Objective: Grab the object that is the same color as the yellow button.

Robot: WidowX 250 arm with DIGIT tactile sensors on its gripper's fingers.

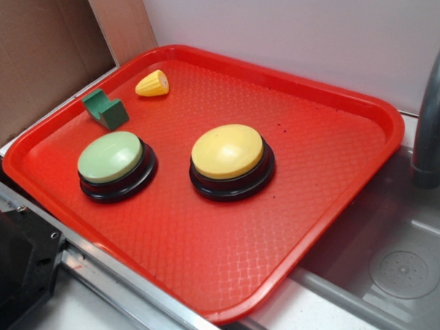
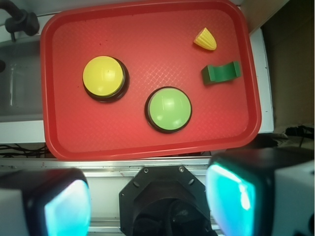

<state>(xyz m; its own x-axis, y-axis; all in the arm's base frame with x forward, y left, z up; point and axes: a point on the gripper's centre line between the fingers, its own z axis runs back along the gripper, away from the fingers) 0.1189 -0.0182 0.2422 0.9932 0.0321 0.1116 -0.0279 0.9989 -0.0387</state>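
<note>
Yellow corn-cob tip (image 2: 205, 39) lies in the red tray's (image 2: 147, 142) far corner beside the green notched block (image 2: 221, 73); the gripper (image 2: 147, 196), fingers spread and empty, should straddle its ribbed sides.

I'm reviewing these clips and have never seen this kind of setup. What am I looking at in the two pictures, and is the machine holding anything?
It is a small robot arm with a two-fingered gripper. The exterior view looks at the scene from the side; the wrist view comes from a camera on the arm, looking straight down, with the two blurred fingers at the bottom edge. They stand apart with nothing between them.

On the red tray lie a yellow button, a pale-green button, a green notched block and a small yellow toy corn tip. The corn tip matches the yellow button, so it is the piece to grab. A grey sink sits beside the tray.
</note>
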